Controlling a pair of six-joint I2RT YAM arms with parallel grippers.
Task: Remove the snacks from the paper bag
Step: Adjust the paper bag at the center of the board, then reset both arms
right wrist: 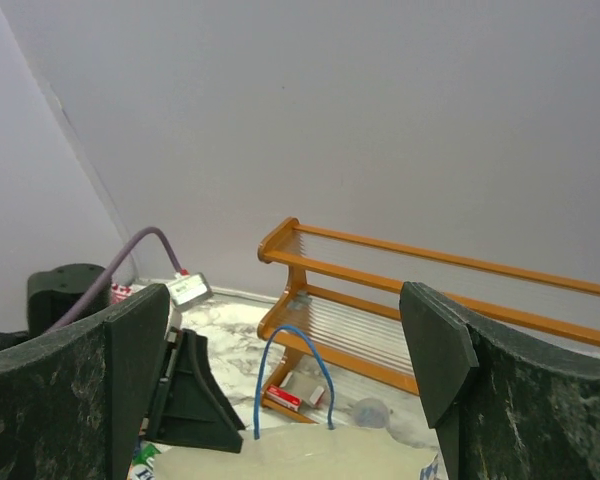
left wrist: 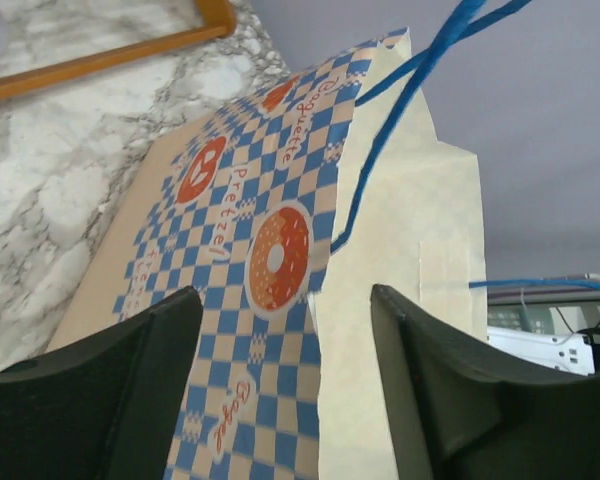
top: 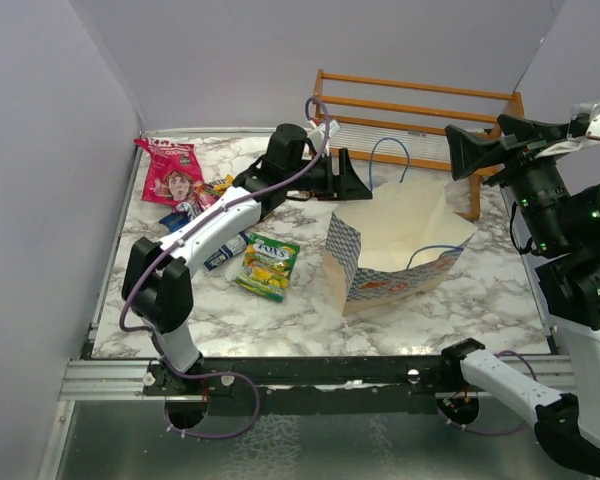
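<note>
STEP empty the paper bag (top: 400, 255) | left pincer (top: 360, 185) jaws apart at bag's left rim, gripping nothing | right pincer (top: 454, 152) wide open above bag's rear | snack packets (top: 268, 265) on counter (top: 460, 300) left of bag | ADVICE pin one rim, reach deep, don't crush walls

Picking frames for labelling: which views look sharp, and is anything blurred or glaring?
Top external: even light, sharp, paper bag clear. Left wrist: bag print crisp, near jaws dark and soft. Right wrist: wooden rack sharp, jaws slightly soft; no strong glare.

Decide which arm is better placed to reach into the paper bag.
Probably the left arm: its open jaws sit at the paper bag; the right arm holds its jaws high.
</note>
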